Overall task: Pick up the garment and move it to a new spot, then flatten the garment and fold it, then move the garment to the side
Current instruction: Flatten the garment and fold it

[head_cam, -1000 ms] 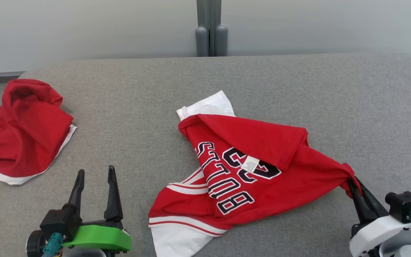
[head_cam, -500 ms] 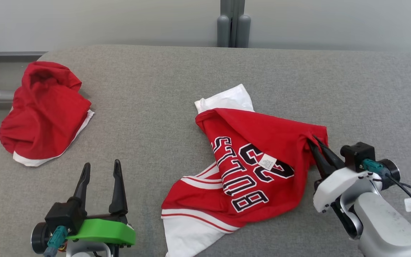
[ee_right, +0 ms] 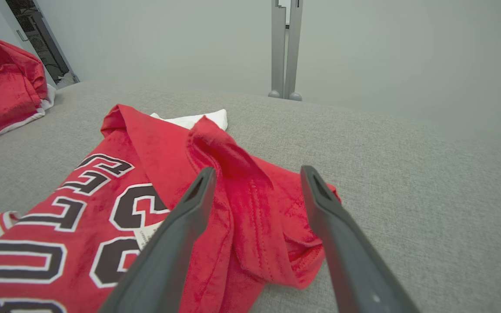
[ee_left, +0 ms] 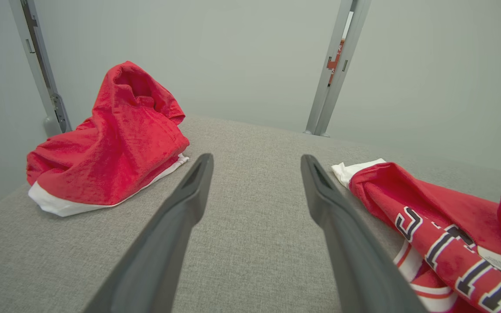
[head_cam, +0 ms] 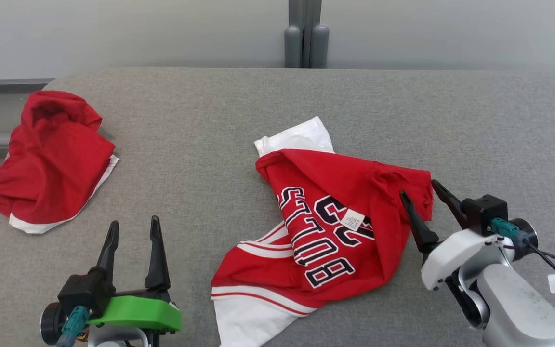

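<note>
The garment [head_cam: 335, 202] is a red and white jersey with black lettering, lying crumpled at the middle of the grey padded table [head_cam: 210, 120]. Its right edge is bunched into a raised fold [ee_right: 233, 161]. My right gripper [head_cam: 418, 188] stands open at that edge, its fingers either side of the fold [ee_right: 258, 170] and not closed on the cloth. My left gripper [head_cam: 134, 221] is open at the lower left over bare table, with nothing between its fingers [ee_left: 256, 157]. In the left wrist view the garment [ee_left: 429, 217] lies off to the right.
A second red garment with a white hem [head_cam: 51, 154] sits heaped at the table's left edge, also in the left wrist view [ee_left: 111, 143]. A grey post [head_cam: 301, 43] stands behind the table's far edge. Bare grey surface stretches to the right and far side.
My right gripper carried the garment's right corner inward over the body, then opened and let it go. The left gripper has not changed. The camera shifted a little.
</note>
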Controlling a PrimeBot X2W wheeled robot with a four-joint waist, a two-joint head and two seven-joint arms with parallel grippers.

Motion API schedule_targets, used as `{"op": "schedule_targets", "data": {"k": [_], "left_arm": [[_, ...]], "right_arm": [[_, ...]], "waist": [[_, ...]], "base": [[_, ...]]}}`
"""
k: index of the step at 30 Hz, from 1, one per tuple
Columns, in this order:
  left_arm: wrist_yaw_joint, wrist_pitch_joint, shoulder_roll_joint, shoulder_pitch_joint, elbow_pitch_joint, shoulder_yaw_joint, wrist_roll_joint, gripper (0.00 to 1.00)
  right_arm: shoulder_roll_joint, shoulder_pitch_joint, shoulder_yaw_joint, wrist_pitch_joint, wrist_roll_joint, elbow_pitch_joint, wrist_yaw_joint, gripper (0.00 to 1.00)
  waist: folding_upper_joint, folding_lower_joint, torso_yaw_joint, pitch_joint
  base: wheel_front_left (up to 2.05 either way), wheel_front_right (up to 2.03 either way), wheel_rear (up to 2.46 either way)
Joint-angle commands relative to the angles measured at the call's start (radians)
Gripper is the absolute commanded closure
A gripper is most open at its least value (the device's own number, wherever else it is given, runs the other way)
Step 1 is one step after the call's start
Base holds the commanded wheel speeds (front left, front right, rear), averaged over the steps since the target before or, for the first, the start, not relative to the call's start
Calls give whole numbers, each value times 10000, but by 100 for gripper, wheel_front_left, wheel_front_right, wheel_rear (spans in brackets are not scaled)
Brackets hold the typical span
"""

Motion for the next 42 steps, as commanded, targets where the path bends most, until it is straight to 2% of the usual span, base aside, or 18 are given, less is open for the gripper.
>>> {"op": "schedule_targets", "data": {"k": [1,10,21,29,42], "left_arm": [[40,-5,24,119,-13,22,27,0],[-6,-3,24,289,-61,237,140,0],[-103,-3,24,622,-64,512,244,0],[-299,-3,24,745,105,566,429,0],[-939,-3,25,-314,1551,-425,906,0]], "right_arm": [[-109,355,-132,-28,-45,-383,-17,0],[-170,2256,-1367,-30,-463,-2356,-17,0],[623,3957,-2890,-29,-1023,-4148,-17,0],[957,4308,-2987,-30,-1240,-4405,-17,0],[915,3898,-2600,-30,-1121,-4128,-17,0]], "waist": [[-1,0,-192,-123],[-1,0,-604,-270],[-1,0,-847,-615],[-1,0,-983,-777],[-1,0,-1218,-470]], "base": [[0,0,0],[0,0,0],[0,0,0],[0,0,0],[0,0,0]]}}
